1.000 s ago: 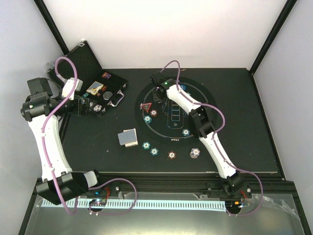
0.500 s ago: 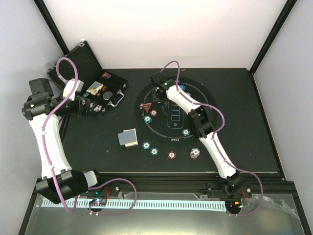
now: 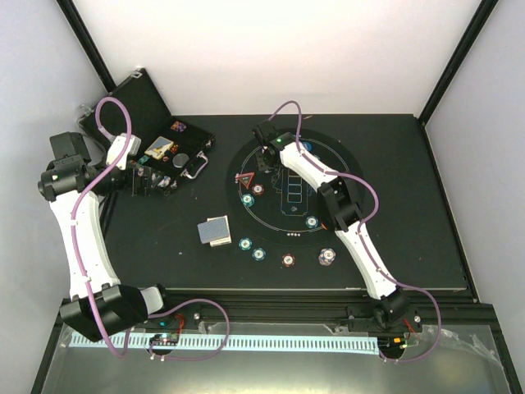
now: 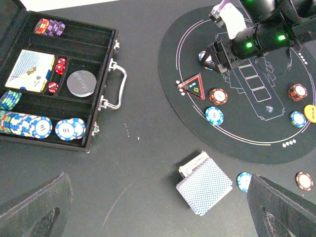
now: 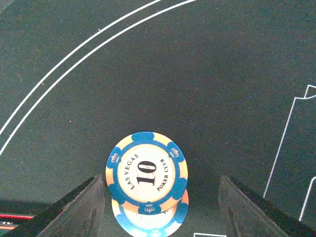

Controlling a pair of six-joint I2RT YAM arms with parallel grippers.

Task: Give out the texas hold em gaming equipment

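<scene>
right fingers [image 5: 74, 210] apart over black mat [image 5: 148, 74]

Left arm folds inward, the left gripper [image 4: 158, 213] with jaws spread wide. Right arm reaches far forward, the right gripper [image 5: 159, 210] pointing down, jaws parted.

A: Colours on the top poker chip [image 5: 146, 174]?
B: Cream, with blue edge blocks, small crowns on them, black "10" at the centre. Same blue and cream on the chip beneath [image 5: 148, 219].
A: And the round mat [image 4: 247, 123]?
B: Black, with thin white lines and card outlines. Black surface [image 4: 138, 168] too.
A: On the mat?
B: Triangle marker [image 4: 193, 87], red border, green middle. Brown-red chip [image 4: 217, 96], pale edge spots. Orange disc [image 4: 311, 112].
A: Card stack [image 4: 205, 186]?
B: Grey-blue backs, fine crosshatch.
A: Inside the black case [image 4: 94, 52]?
B: Red dice [image 4: 60, 64], silver disc [image 4: 80, 83], blue-diamond deck box [image 4: 32, 70], blue-and-white chip rows [image 4: 49, 127].
</scene>
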